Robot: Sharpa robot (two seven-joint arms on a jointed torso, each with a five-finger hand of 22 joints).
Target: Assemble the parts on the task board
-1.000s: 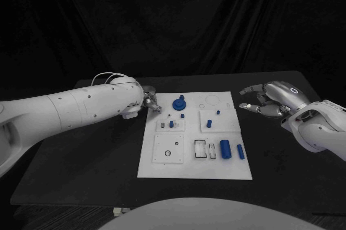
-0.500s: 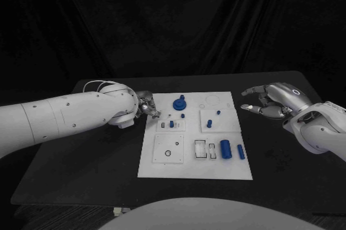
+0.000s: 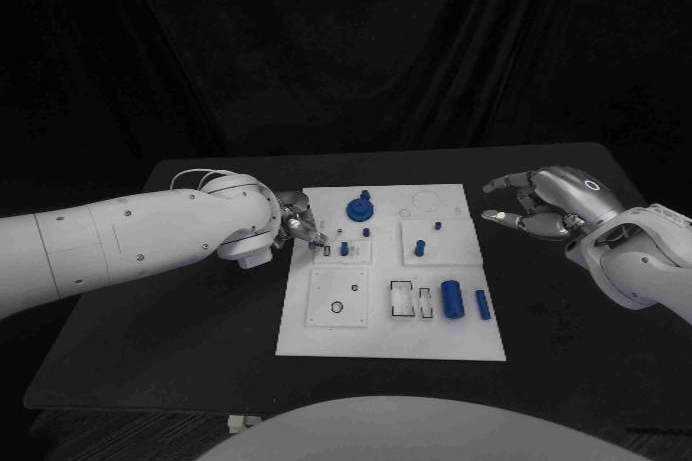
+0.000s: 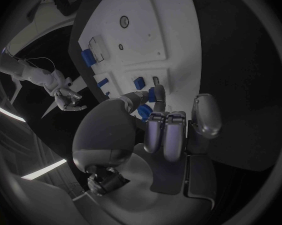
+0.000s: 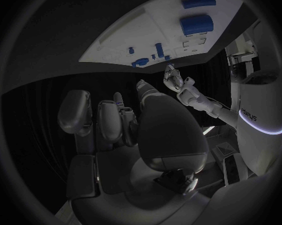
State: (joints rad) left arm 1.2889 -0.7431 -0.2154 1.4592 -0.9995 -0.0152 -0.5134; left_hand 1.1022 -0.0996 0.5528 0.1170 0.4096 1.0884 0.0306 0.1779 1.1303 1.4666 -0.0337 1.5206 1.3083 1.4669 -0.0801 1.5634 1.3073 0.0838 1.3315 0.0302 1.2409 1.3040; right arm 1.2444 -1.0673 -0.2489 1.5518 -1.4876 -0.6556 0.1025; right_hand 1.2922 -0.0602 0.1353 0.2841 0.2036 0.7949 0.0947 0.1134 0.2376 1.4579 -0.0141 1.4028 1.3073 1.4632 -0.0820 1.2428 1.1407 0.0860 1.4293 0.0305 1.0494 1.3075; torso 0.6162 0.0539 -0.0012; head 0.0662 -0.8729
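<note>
**Left hand nearest the small peg**

Left hand (image 3: pixel 302 224) at task board (image 3: pixel 387 336) left edge, fingers curled, apparently holding something. Small blue peg (image 3: pixel 343 248) just beside, board-inward. Right hand (image 3: pixel 541 206) off board's right edge, spread, empty.

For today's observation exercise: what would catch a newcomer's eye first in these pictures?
The white task board in the middle of the black table, dotted with blue parts, stands out first. Next, the left hand reaches over the board's far left corner, while the right hand hovers beyond its right edge, fingers spread.
</note>
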